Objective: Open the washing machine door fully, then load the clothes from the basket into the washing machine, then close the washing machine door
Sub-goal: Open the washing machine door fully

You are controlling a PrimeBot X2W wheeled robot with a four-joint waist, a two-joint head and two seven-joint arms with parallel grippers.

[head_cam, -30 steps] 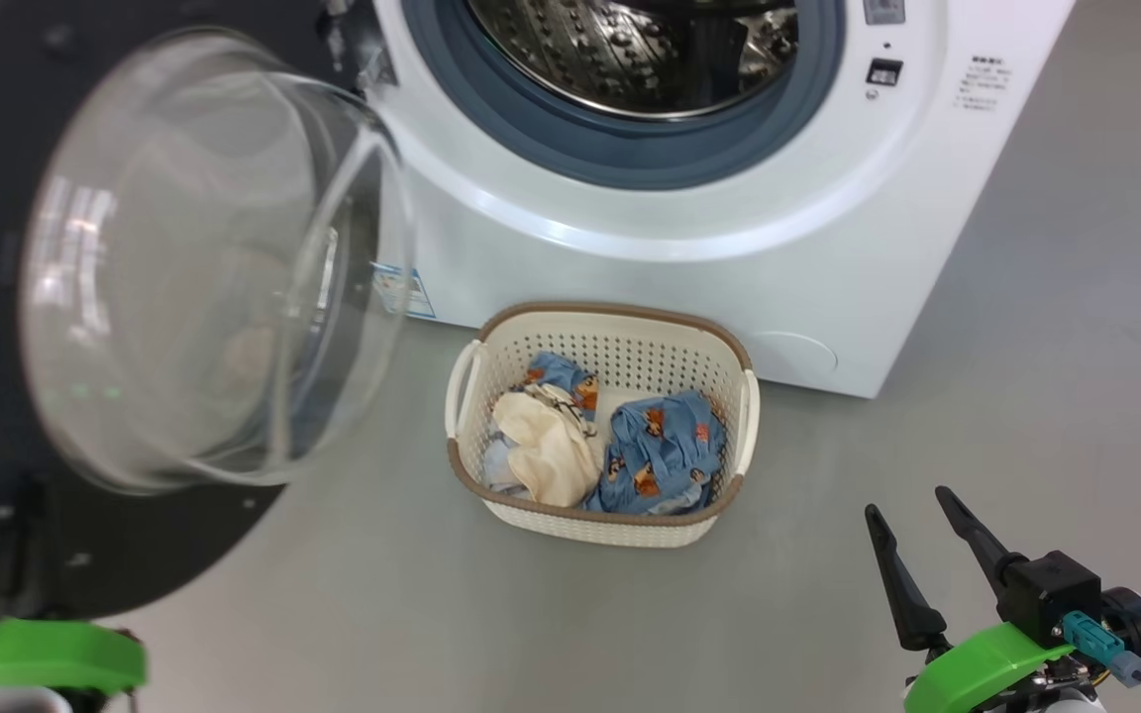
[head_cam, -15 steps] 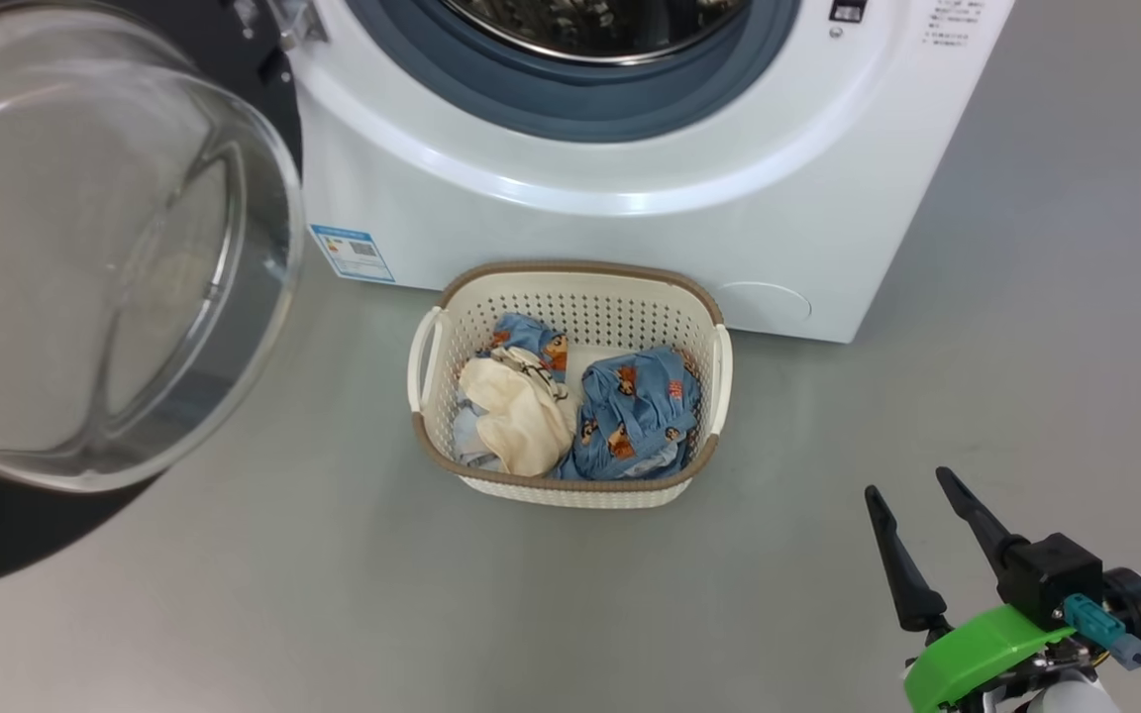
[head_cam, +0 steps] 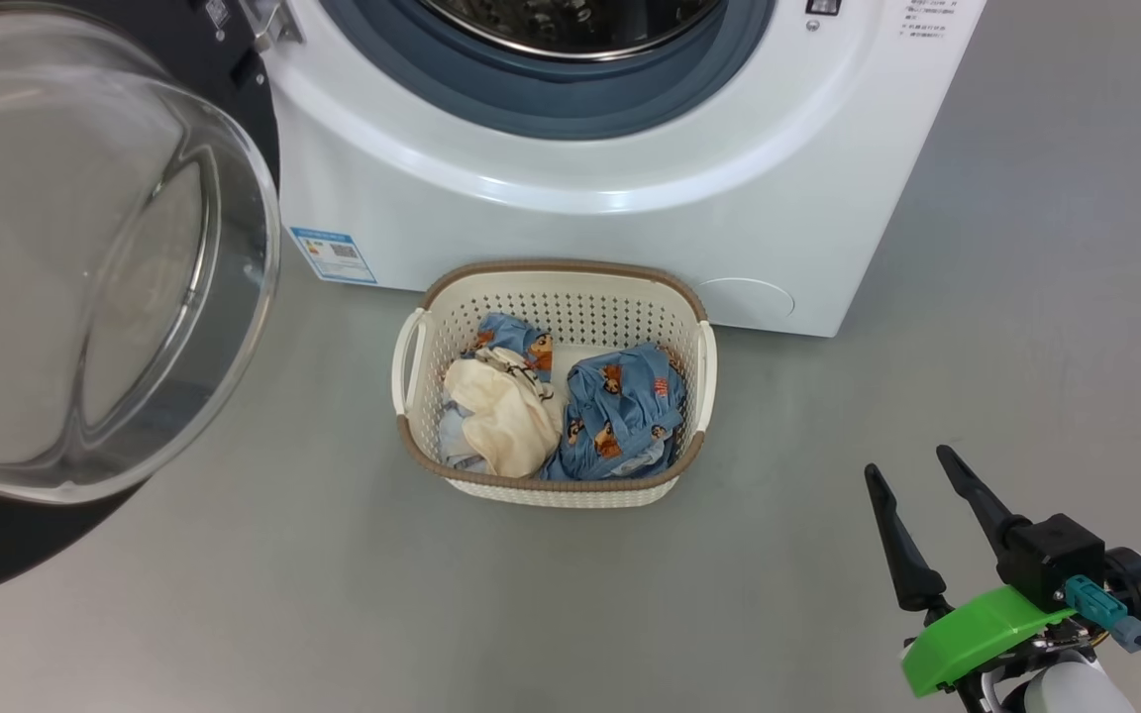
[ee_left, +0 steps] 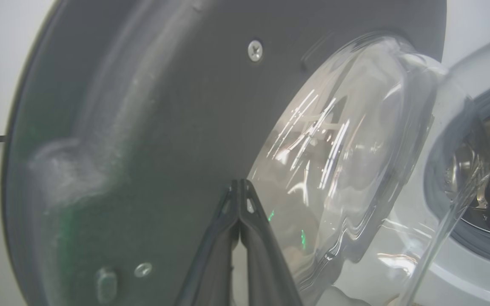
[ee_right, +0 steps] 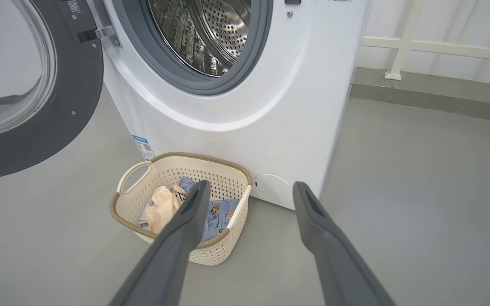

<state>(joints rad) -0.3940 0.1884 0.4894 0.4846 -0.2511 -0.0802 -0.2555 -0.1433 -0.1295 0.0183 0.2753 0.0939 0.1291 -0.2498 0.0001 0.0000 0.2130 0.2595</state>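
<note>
The washing machine [head_cam: 580, 218] stands at the top with its steel drum [ee_right: 202, 34] exposed. Its door [head_cam: 85, 248] hangs open to the left, glass bowl bulging toward me. In the left wrist view my left gripper [ee_left: 240, 187] is shut and empty, its tips close to the door's [ee_left: 164, 106] dark inner face beside the glass. The basket [head_cam: 561, 269] sits on the floor before the machine, holding blue bear-print clothes [head_cam: 620, 411] and a cream piece [head_cam: 501, 416]. My right gripper [head_cam: 907, 461] is open and empty, to the right of the basket [ee_right: 185, 156] and nearer to me.
Grey floor lies all around the basket. A blue label [head_cam: 333, 254] and a round hatch [head_cam: 749, 297] mark the machine's lower front. A white rail [ee_right: 398, 46] runs along the wall to the right of the machine.
The door has swung further left and now uncovers the whole blue label. The head view has shifted meanwhile. The right gripper stays open in the same corner.
</note>
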